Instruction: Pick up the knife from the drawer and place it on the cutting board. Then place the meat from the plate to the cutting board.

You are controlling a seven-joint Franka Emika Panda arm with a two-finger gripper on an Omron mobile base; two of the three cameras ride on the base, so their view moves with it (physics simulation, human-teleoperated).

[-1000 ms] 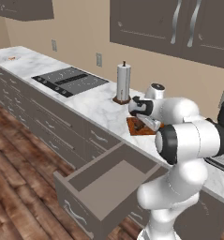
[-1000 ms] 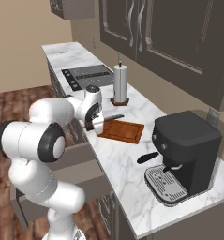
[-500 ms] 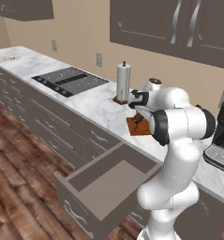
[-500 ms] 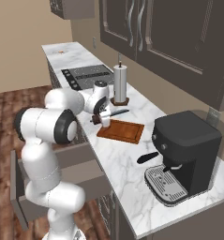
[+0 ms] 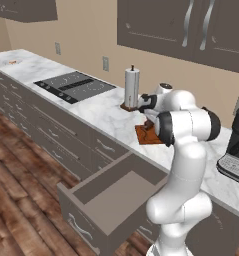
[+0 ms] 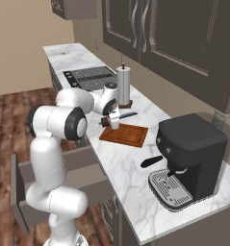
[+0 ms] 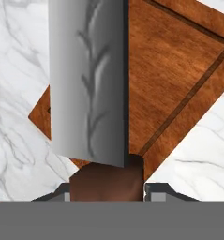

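- The drawer [image 5: 111, 200] is nearest. It is pulled wide out and I see nothing in it.
- Above it is the marble tabletop [image 6: 135, 168], where the work goes on.
- The hand [image 6: 113, 118] is clenched on the dark brown handle of the knife [image 7: 87, 79]. In the hand view the broad grey blade sticks out ahead of the hand.
- The knife hangs over the near corner of the cutting board [image 6: 125, 134]. Part of the blade is over the board and part is over the bare tabletop beside it.
- I cannot tell how high the blade is above the wood. It does not look set down yet.
- The step now, I think, is to put the knife on the board. To do it well, the hand should move a bit more toward the middle of the board, so the whole knife is over wood.
- Then it should go down slowly, lay the blade flat, and let go only when the knife rests.
- It helps to put the knife to one side, so there is room for the meat.
- Just past the board stands a roll of paper towel [image 5: 132, 88] on a stick. The hand should keep away from it.
- To the right side is a black coffee machine [image 6: 191, 149], well apart from the board.
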